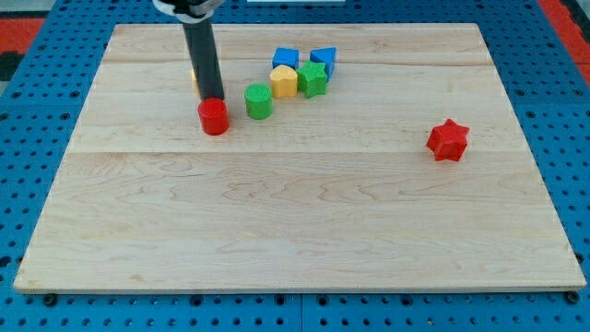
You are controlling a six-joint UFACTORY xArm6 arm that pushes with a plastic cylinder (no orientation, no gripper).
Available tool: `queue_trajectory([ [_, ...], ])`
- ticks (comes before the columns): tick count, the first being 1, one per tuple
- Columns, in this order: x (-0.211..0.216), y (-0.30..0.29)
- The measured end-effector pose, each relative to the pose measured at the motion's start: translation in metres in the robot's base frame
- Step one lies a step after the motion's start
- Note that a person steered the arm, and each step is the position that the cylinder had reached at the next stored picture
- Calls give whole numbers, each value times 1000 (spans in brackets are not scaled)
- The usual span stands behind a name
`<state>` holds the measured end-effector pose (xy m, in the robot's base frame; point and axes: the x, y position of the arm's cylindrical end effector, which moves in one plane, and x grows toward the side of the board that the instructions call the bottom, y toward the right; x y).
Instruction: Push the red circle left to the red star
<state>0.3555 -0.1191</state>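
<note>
The red circle (pixel 214 117) sits on the wooden board at the upper left of the middle. The red star (pixel 448 139) lies far to the view's right, a little lower. My tip (pixel 211 97) stands right behind the red circle, at its top edge, touching or nearly touching it. The dark rod rises from there to the view's top.
A green cylinder (pixel 259 100) stands just right of the red circle. Behind it sits a cluster: a yellow block (pixel 284 81), a green star (pixel 313 78), and two blue blocks (pixel 286 58) (pixel 324 59). A yellow piece (pixel 194 77) peeks out behind the rod.
</note>
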Motion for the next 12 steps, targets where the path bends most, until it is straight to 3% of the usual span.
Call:
queue_trajectory([
  [3, 46, -64],
  [4, 53, 8],
  [5, 58, 32],
  [7, 62, 31],
  [9, 46, 78],
  [11, 43, 211],
  [12, 43, 241],
])
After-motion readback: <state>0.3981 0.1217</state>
